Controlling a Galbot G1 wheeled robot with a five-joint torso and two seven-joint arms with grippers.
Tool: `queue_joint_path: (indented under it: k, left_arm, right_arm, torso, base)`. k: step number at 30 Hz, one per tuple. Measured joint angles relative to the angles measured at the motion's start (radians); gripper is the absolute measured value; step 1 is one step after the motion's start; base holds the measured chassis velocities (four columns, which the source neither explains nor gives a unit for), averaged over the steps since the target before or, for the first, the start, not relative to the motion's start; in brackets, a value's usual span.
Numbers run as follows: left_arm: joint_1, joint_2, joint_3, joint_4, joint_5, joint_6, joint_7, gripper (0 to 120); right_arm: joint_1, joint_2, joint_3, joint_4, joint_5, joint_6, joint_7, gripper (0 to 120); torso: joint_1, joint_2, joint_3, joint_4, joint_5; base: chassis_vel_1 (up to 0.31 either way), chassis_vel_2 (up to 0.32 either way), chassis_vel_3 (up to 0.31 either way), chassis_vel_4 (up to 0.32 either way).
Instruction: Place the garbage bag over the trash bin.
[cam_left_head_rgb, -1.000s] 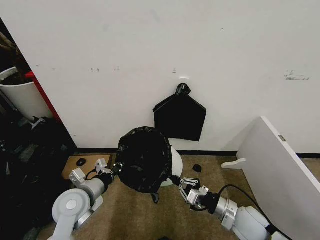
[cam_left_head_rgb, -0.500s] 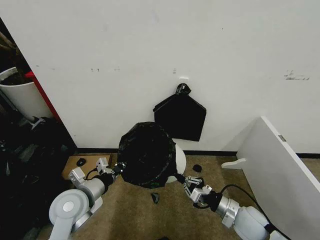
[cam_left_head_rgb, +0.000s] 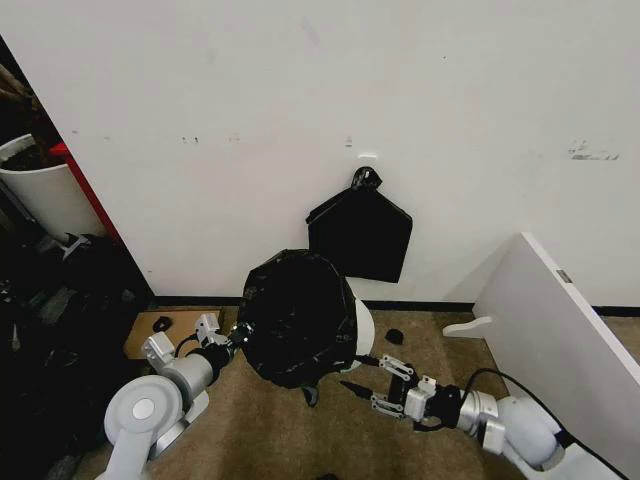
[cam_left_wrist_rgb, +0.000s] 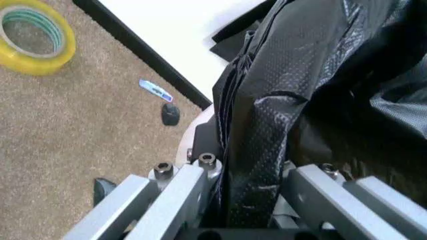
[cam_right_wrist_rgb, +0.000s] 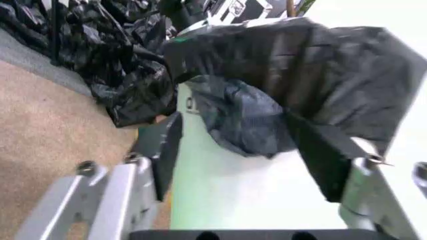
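Crinkling glossy black, garbage bag (cam_left_head_rgb: 295, 318) drapes white trash bin (cam_left_head_rgb: 362, 330).

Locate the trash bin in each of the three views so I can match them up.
Head view: the trash bin is a white sliver beside the garbage bag, low centre.
Left wrist view: a pale strip of bin at the bag's edge.
Right wrist view: its pale green wall in the lower middle.
Shared landmark: the bag draped over the bin.
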Motion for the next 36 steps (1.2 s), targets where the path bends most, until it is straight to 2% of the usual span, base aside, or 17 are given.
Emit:
queue_joint_path:
  k: [4,5,7,9,10,12,13,14,15,16,18,19,20,21,27,29,36]
  left_arm:
    - [-0.004,0.004,0.008,0.003,0.005,-0.007,0.0,0]
    - [-0.004,0.005,0.013,0.006,0.01,-0.013,0.0,0]
    - [-0.004,0.005,0.015,0.008,0.013,-0.016,0.0,0]
    - [-0.003,0.001,0.038,0.016,0.023,-0.038,-0.009,0]
    - [-0.001,-0.001,0.048,0.019,0.028,-0.048,-0.015,0]
    - [0.003,-0.015,0.089,0.032,0.046,-0.085,-0.047,0]
    - [0.003,-0.015,0.089,0.032,0.046,-0.085,-0.047,0]
    - [0.005,-0.028,0.113,0.044,0.054,-0.1,-0.071,0]
    - [0.006,-0.04,0.127,0.054,0.057,-0.107,-0.09,0]
    - [0.007,-0.046,0.133,0.06,0.06,-0.109,-0.099,0]
    - [0.009,-0.063,0.146,0.078,0.074,-0.113,-0.127,0]
    - [0.009,-0.072,0.153,0.097,0.088,-0.114,-0.169,0]
    - [0.008,-0.072,0.154,0.1,0.09,-0.114,-0.176,0]
    - [0.006,-0.073,0.158,0.111,0.1,-0.115,-0.204,0]
    - [-0.016,-0.05,0.173,0.154,0.118,-0.108,-0.289,0]
    - [-0.018,-0.048,0.175,0.158,0.119,-0.104,-0.291,0]
    - [-0.084,-0.045,0.227,0.256,0.174,-0.085,-0.291,0]
  right_arm:
    - [0.005,0.003,0.07,-0.023,0.125,-0.017,-0.174,79]
    - [0.006,0.003,0.093,-0.027,0.198,-0.036,-0.249,84]
    - [0.006,0.003,0.103,-0.027,0.238,-0.047,-0.283,86]
    - [0.004,-0.001,0.125,-0.011,0.426,-0.098,-0.317,97]
    - [0.001,-0.003,0.126,0.002,0.458,-0.109,-0.291,98]
    - [-0.01,-0.005,0.12,0.06,0.49,-0.133,-0.106,100]
    - [-0.01,-0.005,0.12,0.06,0.49,-0.133,-0.106,100]
    - [-0.017,0.0,0.106,0.112,0.435,-0.157,0.062,100]
    - [-0.021,0.007,0.093,0.144,0.372,-0.181,0.17,100]
    - [-0.024,0.011,0.084,0.163,0.331,-0.199,0.231,100]
    - [-0.036,0.031,0.052,0.219,0.182,-0.275,0.434,100]
    - [-0.052,0.054,0.02,0.264,0.063,-0.349,0.621,100]
    - [-0.054,0.056,0.017,0.269,0.052,-0.357,0.639,100]
    - [-0.067,0.074,-0.005,0.298,-0.016,-0.398,0.735,100]
    - [-0.066,0.139,-0.034,0.307,-0.166,-0.397,0.799,100]
    - [-0.065,0.143,-0.034,0.305,-0.172,-0.394,0.799,100]
    - [-0.073,0.18,-0.037,0.269,-0.192,-0.359,0.802,100]
  torso:
    - [0.0,0.0,0.0,-0.0002,0.0001]
    - [0.0,0.0,0.0,-0.0001,0.0]
    - [0.0,0.0,0.0,-0.0001,0.0]
    - [0.0,0.0,0.0,-0.0001,0.0001]
    - [0.0,0.0,0.0,-0.0001,0.0002]
    - [0.0,0.0,0.0,-0.0001,-0.0003]
    - [0.0,0.0,0.0,-0.0001,-0.0003]
    - [0.0,0.0,0.0,-0.0002,-0.0009]
    - [0.0,0.0,0.0,-0.0002,-0.0006]
    - [0.0,0.0,0.0,-0.0001,-0.0003]
    - [0.0,0.0,0.0,0.0,-0.0004]
    - [0.0,0.0,0.0,0.0,0.0]
    - [0.0,0.0,0.0,0.0,0.0001]
    - [0.0,0.0,0.0,-0.0002,-0.0002]
    - [0.0,0.0,0.0,0.0002,-0.0001]
    - [0.0,0.0,0.0,0.0002,-0.0001]
    - [0.0,0.0,0.0,-0.0002,-0.0001]
  base:
    - [0.0,0.0,0.0,0.0]
    - [0.0,0.0,0.0,0.0]
    - [0.0,0.0,0.0,0.0]
    - [0.0,0.0,0.0,0.0]
    - [0.0,0.0,0.0,0.0]
    - [0.0,0.0,0.0,0.0]
    - [0.0,0.0,0.0,0.0]
    - [0.0,0.0,0.0,0.0]
    - [0.0,0.0,0.0,0.0]
    - [0.0,0.0,0.0,0.0]
    - [0.0,0.0,0.0,0.0]
    - [0.0,0.0,0.0,0.0]
    - [0.0,0.0,0.0,0.0]
    - [0.0,0.0,0.0,0.0]
    - [0.0,0.0,0.0,0.0]
    - [0.0,0.0,0.0,0.0]
    - [0.0,0.0,0.0,0.0]
